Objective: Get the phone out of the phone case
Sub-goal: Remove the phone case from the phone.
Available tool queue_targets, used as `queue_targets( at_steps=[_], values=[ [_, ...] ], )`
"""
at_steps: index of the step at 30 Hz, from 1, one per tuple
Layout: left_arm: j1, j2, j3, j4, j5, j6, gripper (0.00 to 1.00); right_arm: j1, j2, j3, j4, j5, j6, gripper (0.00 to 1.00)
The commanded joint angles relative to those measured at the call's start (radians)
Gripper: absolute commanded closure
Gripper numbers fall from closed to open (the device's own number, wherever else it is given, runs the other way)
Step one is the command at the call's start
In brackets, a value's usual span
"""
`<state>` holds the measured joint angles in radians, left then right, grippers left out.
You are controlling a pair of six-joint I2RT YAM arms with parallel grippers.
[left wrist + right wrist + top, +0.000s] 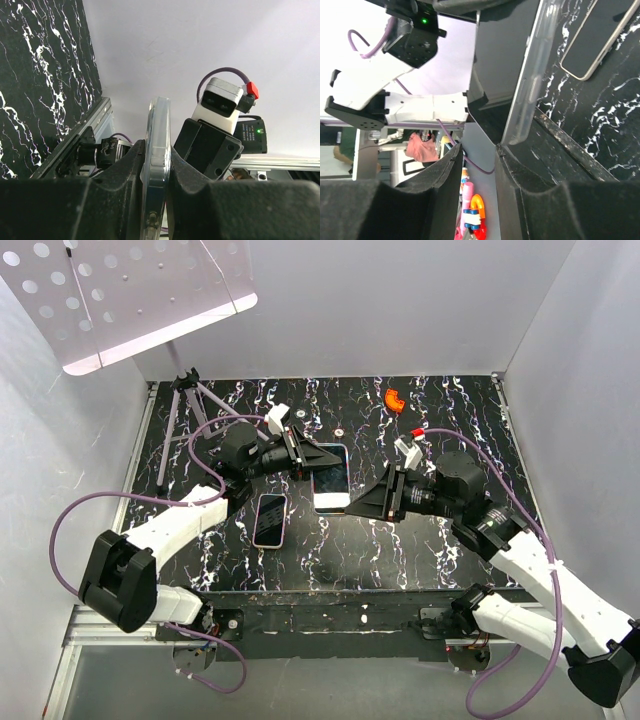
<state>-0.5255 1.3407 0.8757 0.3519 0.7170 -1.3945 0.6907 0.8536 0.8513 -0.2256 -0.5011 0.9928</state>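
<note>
The clear phone case (pixel 331 478) is held above the black marble table (pixel 440 410) by my left gripper (pixel 303 455), which is shut on its left edge. In the left wrist view the case (pixel 158 125) stands edge-on, pinched between the fingers of that gripper (pixel 157 150). Another phone (pixel 270 520), with a dark screen and a pale rim, lies flat on the table to the left of the case. My right gripper (pixel 358 505) is open and empty at the case's right lower corner. In the right wrist view the case (pixel 525 85) ends just past one fingertip of the gripper (pixel 479 150), and the other phone (pixel 600 37) lies beyond.
A small orange-red object (pixel 394 398) lies at the back of the table. A tripod (pixel 185 400) stands at the back left under a perforated white panel (pixel 120 290). White walls close in the table on three sides.
</note>
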Motion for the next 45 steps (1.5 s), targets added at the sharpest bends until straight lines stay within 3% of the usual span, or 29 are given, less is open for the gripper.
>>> queue_targets(
  at_steps=[1,7,11,29,34,40,45],
  values=[
    [-0.004,-0.040,0.016,0.053,0.010,-0.026,1.00,-0.013,0.010,-0.023,0.146,-0.054,0.064,0.62],
    [-0.005,-0.038,0.017,0.078,0.019,-0.046,1.00,-0.019,0.009,-0.034,0.135,-0.040,0.061,0.62],
    [-0.005,-0.044,0.020,0.062,0.015,-0.037,1.00,-0.020,-0.004,0.011,-0.003,0.015,-0.008,0.59],
    [-0.005,-0.041,0.023,0.061,0.032,-0.029,1.00,-0.025,0.010,0.012,0.094,-0.031,0.041,0.63],
    [-0.005,-0.049,0.065,-0.053,0.022,0.060,1.00,-0.025,-0.021,0.011,0.058,-0.008,0.029,0.60],
    [-0.008,-0.052,0.051,-0.005,0.022,0.026,1.00,-0.025,0.012,-0.024,0.173,-0.051,0.082,0.60],
    [-0.010,-0.061,0.032,0.019,0.022,0.006,1.00,-0.025,0.021,0.006,0.089,-0.007,0.037,0.59]
  ],
)
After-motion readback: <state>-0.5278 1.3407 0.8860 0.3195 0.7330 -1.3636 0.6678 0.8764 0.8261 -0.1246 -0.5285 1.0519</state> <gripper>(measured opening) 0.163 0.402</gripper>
